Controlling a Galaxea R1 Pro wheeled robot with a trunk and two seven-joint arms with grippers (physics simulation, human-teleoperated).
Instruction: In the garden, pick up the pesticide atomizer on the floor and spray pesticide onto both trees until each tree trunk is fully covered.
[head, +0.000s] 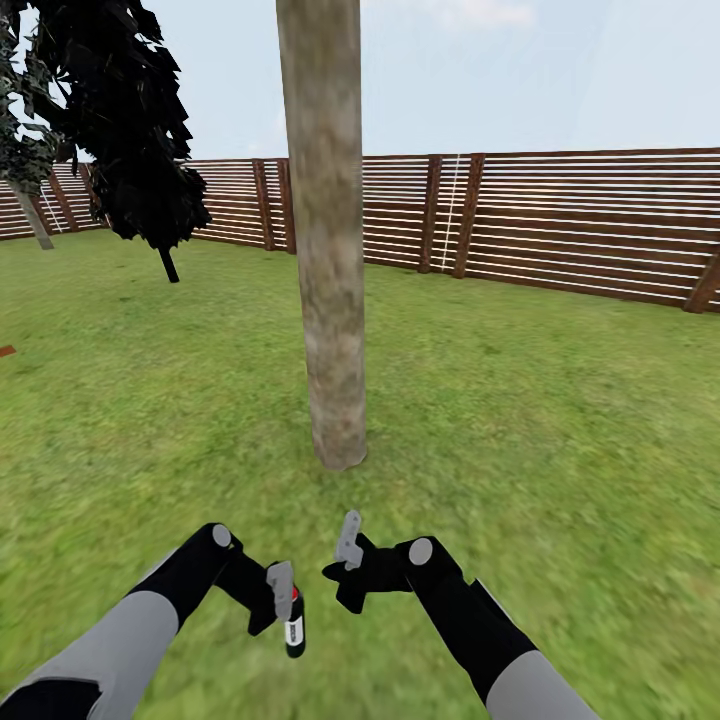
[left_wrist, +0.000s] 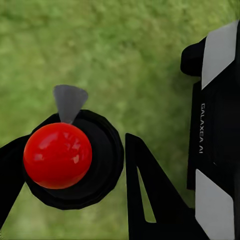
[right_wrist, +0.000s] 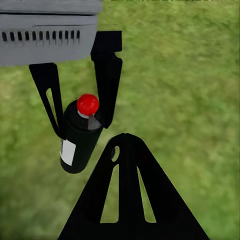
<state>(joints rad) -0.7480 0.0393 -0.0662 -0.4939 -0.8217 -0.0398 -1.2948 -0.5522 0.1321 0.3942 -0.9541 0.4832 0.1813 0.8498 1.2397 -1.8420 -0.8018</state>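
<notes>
Fingers of the left gripper (head: 283, 598) clasp the pesticide atomizer (head: 295, 625) at lower centre of the head view, the bottle hanging upright below the jaws with its pale label facing the camera and its base clear of the grass. In the right wrist view the same grip reads plainly: two black fingers (right_wrist: 107, 75) close on the dark body just below the red top (right_wrist: 88, 104), one on either side. The left wrist view looks straight down on that red top (left_wrist: 57, 155) with a grey nozzle tip beside it. The right gripper (head: 345, 565), just beside the bottle at lower centre, holds nothing, and its jaws look closed. The bottle looks small, rigid and light, probably smooth-sided, so a hold on the cylindrical body under the cap seems sound, leaving the nozzle free; a looser pinch might let it slip or twist. Beyond the grippers the floor (head: 520, 450) spreads out green, and a thick mottled tree trunk (head: 328, 250) rises at centre frame, some way ahead of the arms, with the slatted fence (head: 580, 220) behind across the upper right.
</notes>
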